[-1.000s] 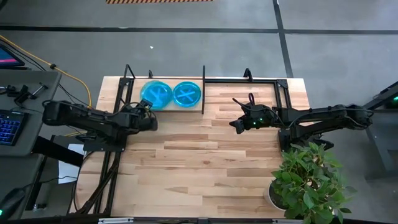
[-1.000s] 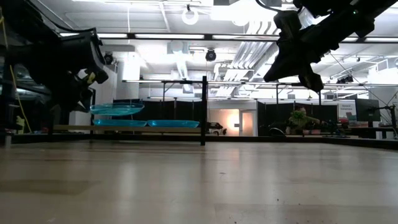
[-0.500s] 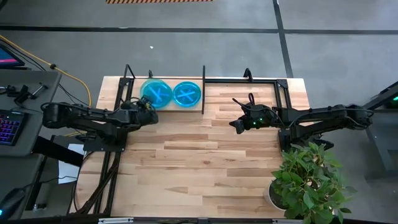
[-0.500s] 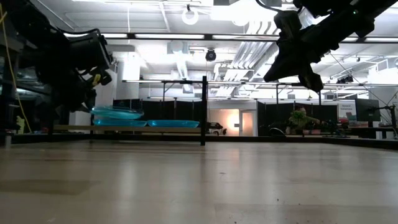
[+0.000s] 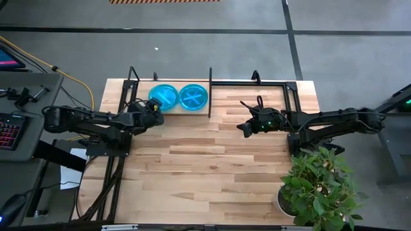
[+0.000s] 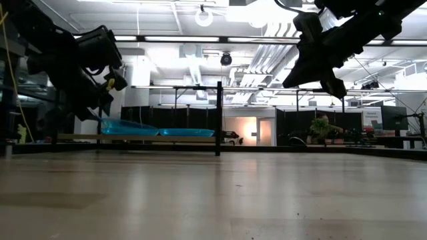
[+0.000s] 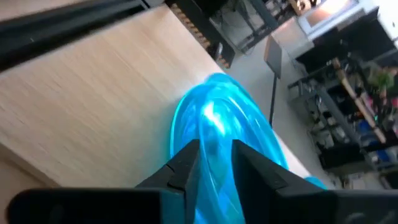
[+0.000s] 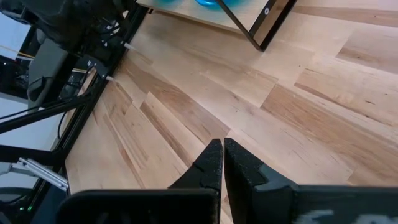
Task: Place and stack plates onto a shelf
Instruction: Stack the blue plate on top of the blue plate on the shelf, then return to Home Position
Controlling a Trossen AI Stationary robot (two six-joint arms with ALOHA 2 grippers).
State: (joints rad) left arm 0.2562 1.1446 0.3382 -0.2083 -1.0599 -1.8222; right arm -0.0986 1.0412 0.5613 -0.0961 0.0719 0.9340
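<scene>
Two piles of see-through blue plates lie on the shelf point(image 5: 140, 106) at the table's far left, left of its black divider point(image 5: 210, 93). On the left pile point(image 5: 163, 96) the top plate point(image 6: 130, 125) lies tilted, its near side raised. The right pile point(image 5: 192, 96) lies flat. My left gripper point(image 5: 153, 110) stands open at the tilted plate's near rim point(image 7: 214, 134), one finger on either side of it. My right gripper point(image 5: 244, 129) hangs shut above the table's middle right, holding nothing. My left gripper has the top plate's near rim point(image 7: 216, 155) between its parted fingers, which come at it slanting down from the near side. Whether a finger touches the rim, I cannot tell. The plate's far side rests on the plate below, its near side stands higher.
A second black rod frame point(image 5: 286, 86) stands at the far right of the table. A potted plant point(image 5: 318, 186) fills the near right corner. A desk with a keyboard point(image 5: 9, 131) stands beyond the table's left edge.
My left gripper has gone toward the table's far edge, up to the shelf, and has rolled a little. The plate it carried level above the left pile has come down and now lies tilted on the plate beneath.
</scene>
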